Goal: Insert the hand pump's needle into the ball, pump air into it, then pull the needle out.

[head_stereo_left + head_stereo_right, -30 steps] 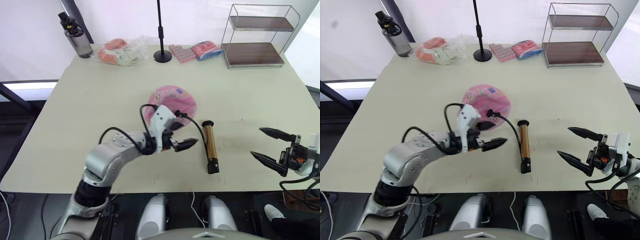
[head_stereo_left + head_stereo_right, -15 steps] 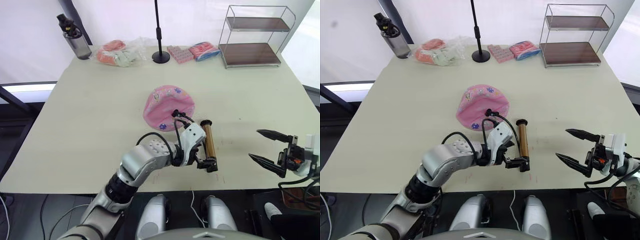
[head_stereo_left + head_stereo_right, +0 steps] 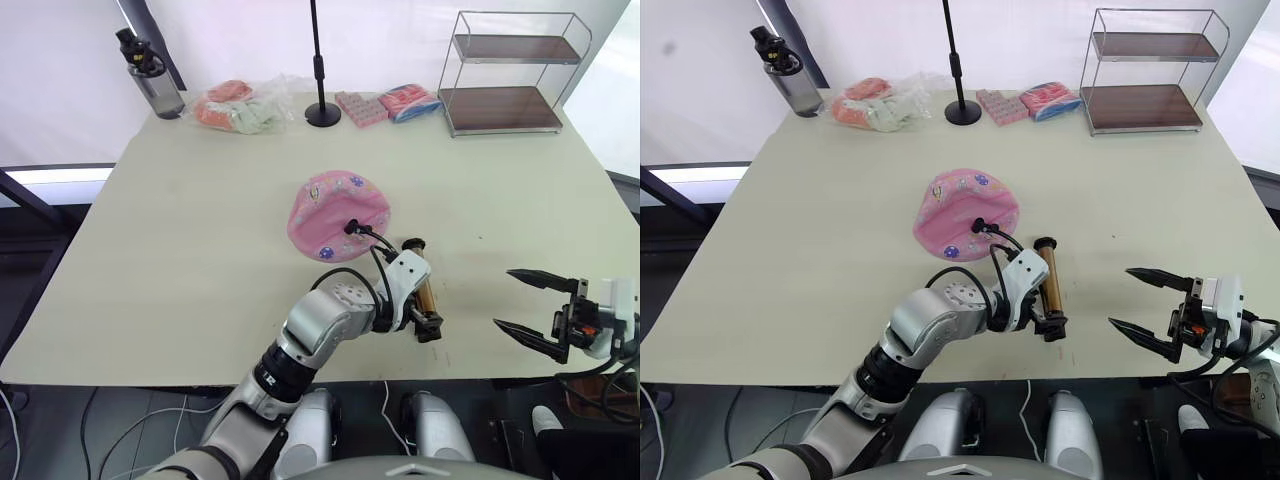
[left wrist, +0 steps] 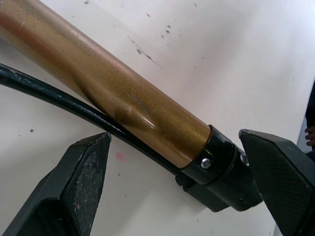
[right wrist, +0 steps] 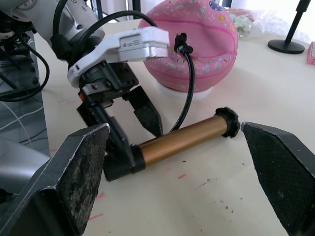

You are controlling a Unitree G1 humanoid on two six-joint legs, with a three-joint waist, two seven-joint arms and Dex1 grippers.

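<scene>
Hand pump (image 3: 421, 295) lies flat on the table (image 3: 180, 230), near the front edge and just right of centre. Its bronze-gold cylinder runs front to back, with the black T-handle end toward the far side and the black cap end toward the front edge. The thin black hose (image 3: 372, 240) arcs from the pump up to the pink ball (image 3: 335, 212), where its black fitting (image 5: 180, 43) sits against the ball's surface. The needle itself is too small to make out. The ball rests just behind and to the left of the pump, near the middle of the table.

My left gripper (image 4: 182, 182) is at the pump's front cap end. Its fingers (image 4: 81, 177) are spread, one on each side of the cylinder and cap. The hose runs alongside the cylinder between them. I cannot tell whether either pad touches the metal.

My right gripper (image 3: 527, 307) hovers over the front right part of the table, well apart from the pump, with its two black fingers wide apart and empty.

Along the far edge stand a dark water bottle (image 3: 150, 72) at the left corner, a plastic bag of items (image 3: 240, 103), a black stand base (image 3: 322, 113), two small packets (image 3: 390, 103) and a wire shelf (image 3: 508, 75) at the right corner.
</scene>
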